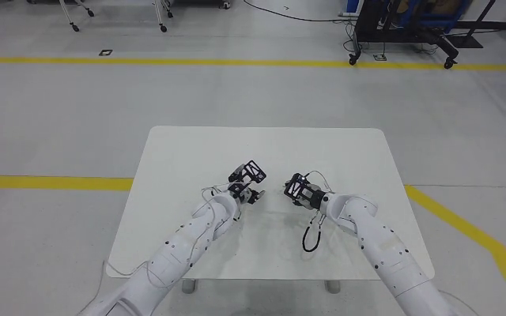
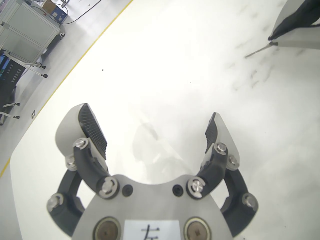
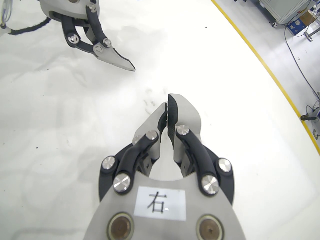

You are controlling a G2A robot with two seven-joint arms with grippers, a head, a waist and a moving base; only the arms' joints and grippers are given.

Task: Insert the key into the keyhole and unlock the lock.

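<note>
Right end effector [image 3: 167, 102] is seen with its pads [image 3: 172, 116] pressed almost together. In the upper right of the left wrist view a thin metal blade, taken to be the key [image 2: 257, 50], is held at its very tips and slanted down toward the white counter [image 1: 198, 158]. Whether the blade's end touches the surface cannot be told. Left end effector [image 2: 150, 112] is held wide and empty, near the other but apart from it, around the centre of the top view. Since the key is gripped only by a small part, it could be twisted or knocked loose if its point were pressed against the counter or met the keyhole off-axis. A collision between the two closely placed end effectors is also judged possible if either were swung inward.
</note>
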